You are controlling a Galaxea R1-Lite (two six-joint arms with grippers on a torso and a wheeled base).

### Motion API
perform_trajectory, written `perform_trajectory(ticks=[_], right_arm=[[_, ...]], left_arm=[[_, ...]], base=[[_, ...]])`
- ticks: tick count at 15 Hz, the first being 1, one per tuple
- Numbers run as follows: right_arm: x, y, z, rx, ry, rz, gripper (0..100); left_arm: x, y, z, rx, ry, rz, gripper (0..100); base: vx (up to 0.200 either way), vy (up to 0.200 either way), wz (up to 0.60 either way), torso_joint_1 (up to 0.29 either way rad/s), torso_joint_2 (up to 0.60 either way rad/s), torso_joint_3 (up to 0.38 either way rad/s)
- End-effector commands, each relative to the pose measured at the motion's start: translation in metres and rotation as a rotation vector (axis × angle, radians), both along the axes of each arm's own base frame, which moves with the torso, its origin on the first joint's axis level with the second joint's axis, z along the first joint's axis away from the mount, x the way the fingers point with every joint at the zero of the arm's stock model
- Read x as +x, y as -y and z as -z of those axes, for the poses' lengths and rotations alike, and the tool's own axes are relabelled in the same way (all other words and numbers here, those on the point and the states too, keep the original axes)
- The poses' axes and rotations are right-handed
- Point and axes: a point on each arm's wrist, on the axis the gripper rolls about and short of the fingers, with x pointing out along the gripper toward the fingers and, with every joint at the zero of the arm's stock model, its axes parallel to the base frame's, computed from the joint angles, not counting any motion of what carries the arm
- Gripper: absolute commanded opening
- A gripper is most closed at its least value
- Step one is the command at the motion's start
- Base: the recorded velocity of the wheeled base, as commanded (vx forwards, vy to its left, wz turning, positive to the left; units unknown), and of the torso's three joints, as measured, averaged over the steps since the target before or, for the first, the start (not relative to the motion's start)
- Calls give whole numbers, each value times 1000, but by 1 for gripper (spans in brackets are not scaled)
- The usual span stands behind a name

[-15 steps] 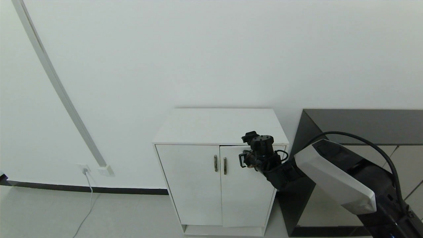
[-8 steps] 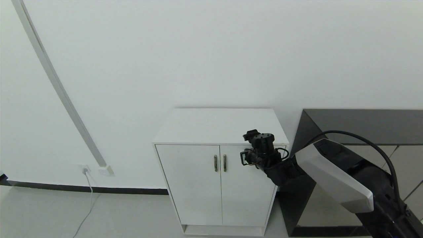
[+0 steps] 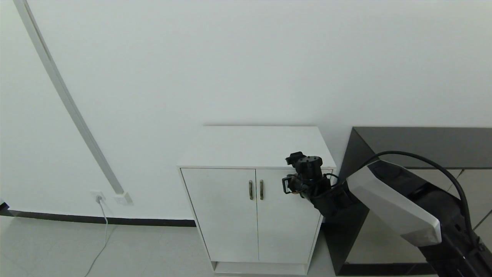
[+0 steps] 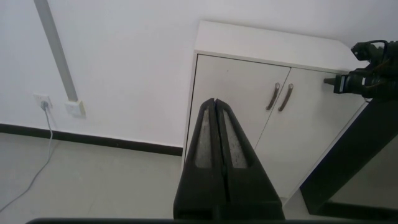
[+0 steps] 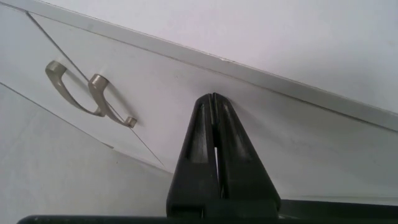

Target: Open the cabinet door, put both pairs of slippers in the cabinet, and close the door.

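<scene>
White wall [image 3: 246, 61] behind, pale floor [image 3: 57, 250] below. White cabinet [image 3: 253, 146] against wall, upright, taller than wide, front facing robot. Flat top, two plain doors, both shut: L door [image 3: 223, 215], R door [image 3: 286, 231], seam running vertical down the middle. Dark glossy unit [image 3: 415, 142] just beside cabinet's right side. Grey strip [image 3: 65, 96] running up wall at a slant, well left of cabinet. Two metal handles [image 3: 256, 190], long axis vertical, side by side at seam, upper half of doors. Right gripper [image 5: 214, 98] jaws pressed together, empty, tip at R door's upper edge; contact unclear. Left gripper [image 4: 214, 102] jaws together, empty, well back from cabinet, aimed at L door. Socket [image 3: 98, 197] w/ cable low on wall.
</scene>
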Motion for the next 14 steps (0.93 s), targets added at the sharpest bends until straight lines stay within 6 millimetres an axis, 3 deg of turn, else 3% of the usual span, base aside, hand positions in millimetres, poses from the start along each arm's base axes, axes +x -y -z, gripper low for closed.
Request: perform_trajectory(ticks=[1, 4, 7, 11, 14], right_arm=[[-9, 5, -17, 11, 23, 0, 0], [-25, 17, -31, 3, 3, 7, 0], [-49, 42, -54, 13, -23, 42, 0], [-90, 110, -86, 5, -35, 170, 0], [-110, 163, -88, -2, -37, 297, 0]], left_arm=[[0, 0, 0, 0, 0, 0, 0], [0, 0, 0, 0, 0, 0, 0], [0, 0, 0, 0, 0, 0, 0], [0, 0, 0, 0, 0, 0, 0], [0, 0, 0, 0, 0, 0, 0]], base=[[0, 0, 0, 0, 0, 0], [0, 0, 0, 0, 0, 0], [0, 0, 0, 0, 0, 0], [0, 0, 0, 0, 0, 0], [0, 0, 0, 0, 0, 0]])
